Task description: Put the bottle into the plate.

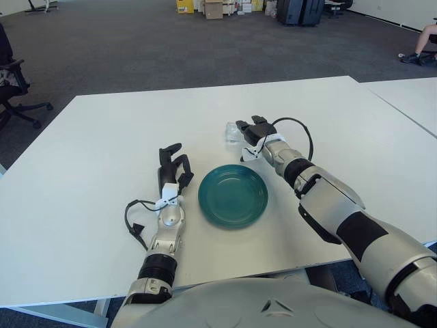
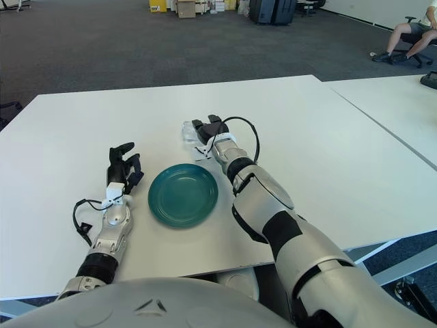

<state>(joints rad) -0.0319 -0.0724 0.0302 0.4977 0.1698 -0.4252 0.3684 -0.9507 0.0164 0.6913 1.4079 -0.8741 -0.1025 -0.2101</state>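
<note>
Item: white table (image 1: 82, 171), the broadest thing I see, filling most of my view; a second white table (image 1: 410, 96) stands just beside it on the right, a narrow gap between them.
Item: grey carpet floor (image 1: 136, 41) beyond, with boxes (image 1: 213, 8) and dark cases (image 1: 300, 10) far back, an office chair (image 1: 10, 85) at far left, a seated person's legs (image 2: 403, 34) at far right.
Item: green plate (image 1: 233, 195), bare, on the table between my two arms.
Item: left hand (image 1: 172, 171), just left of the plate, fingers loosely curled upward, holding nothing.
Item: right hand (image 1: 252, 130), beyond the plate, dark fingers open beside the bottle.
Item: clear bottle (image 1: 233, 133), small, past the plate's far rim, well outside the plate, against the right hand's fingers; nothing stands between it and the plate.
</note>
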